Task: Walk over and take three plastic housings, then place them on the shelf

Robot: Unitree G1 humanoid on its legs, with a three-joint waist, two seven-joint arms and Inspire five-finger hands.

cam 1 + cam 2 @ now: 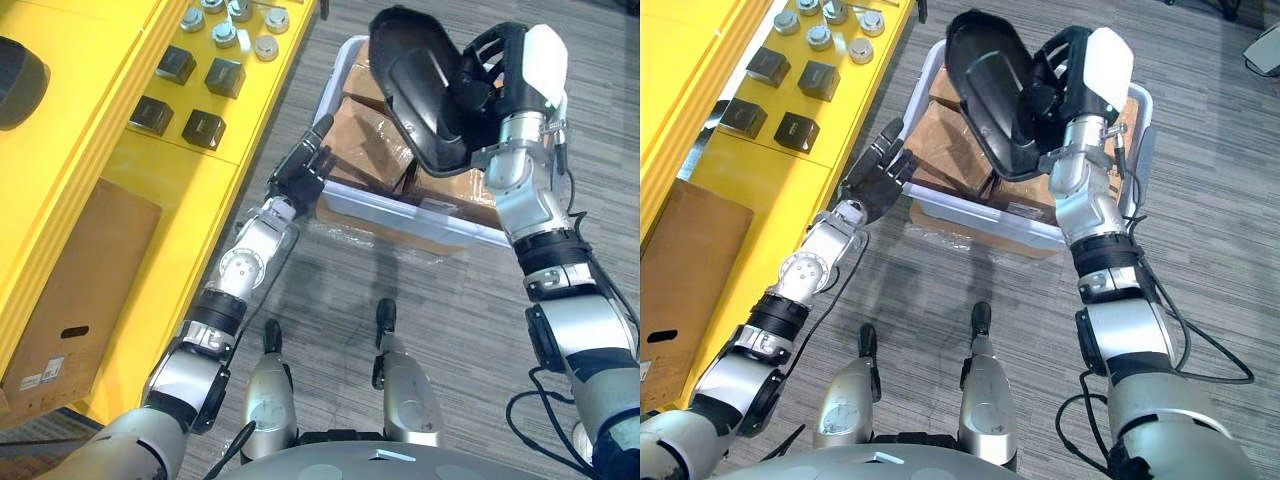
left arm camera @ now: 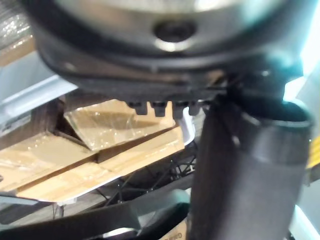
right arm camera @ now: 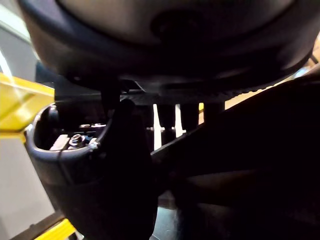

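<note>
Housing (image 1: 415, 90) in right robot hand (image 1: 505, 75), held above crate (image 1: 400, 217)

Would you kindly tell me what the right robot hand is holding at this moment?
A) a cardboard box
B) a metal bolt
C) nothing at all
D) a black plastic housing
D: the right robot hand is curled round a black plastic housing, held above the grey bin of cardboard boxes.
</note>
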